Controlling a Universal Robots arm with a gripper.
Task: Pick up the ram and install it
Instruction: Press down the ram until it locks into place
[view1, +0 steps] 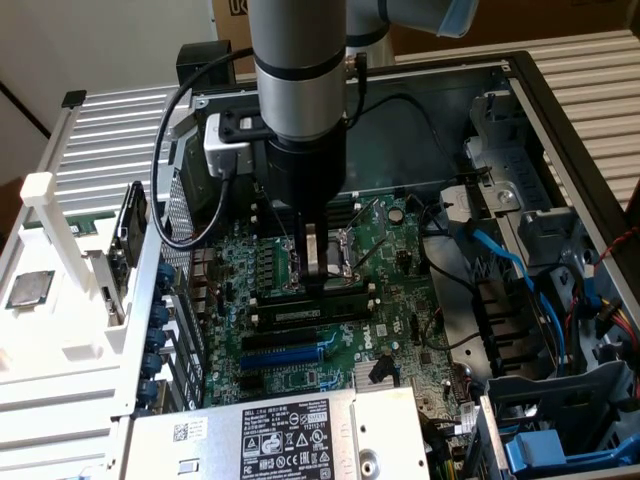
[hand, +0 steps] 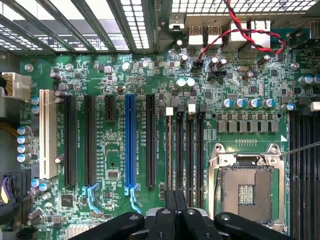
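Black gripper (hand: 175, 197) fingers (hand: 167, 220) sit pressed together at the wrist camera's near edge, clenched with nothing seen between them. Their tips hang over the end of the bank of black memory slots (hand: 189, 145) on the green motherboard (hand: 110, 75).

From the exterior view, the arm (view1: 298, 70) stands upright and points straight down into the open computer case (view1: 540, 110). The gripper (view1: 318, 262) is low over the board, and a black cable (view1: 170, 150) loops off the wrist on the exterior view's left.

The ram (view1: 305, 313) stands edge-up in a slot just in front of the fingertips, its pale label strip facing the camera. Whether the tips touch it cannot be told.

The empty CPU socket (hand: 246, 187) lies just beside the memory slots, and the blue expansion slot (hand: 130, 140) lies on their other side, past a black one. The power supply (view1: 290, 440) borders the board along the near edge. Drive bays and blue cables (view1: 500, 260) crowd the exterior view's right, and the slotted rear wall (view1: 160, 300) closes the exterior view's left. Above the board the case is open.
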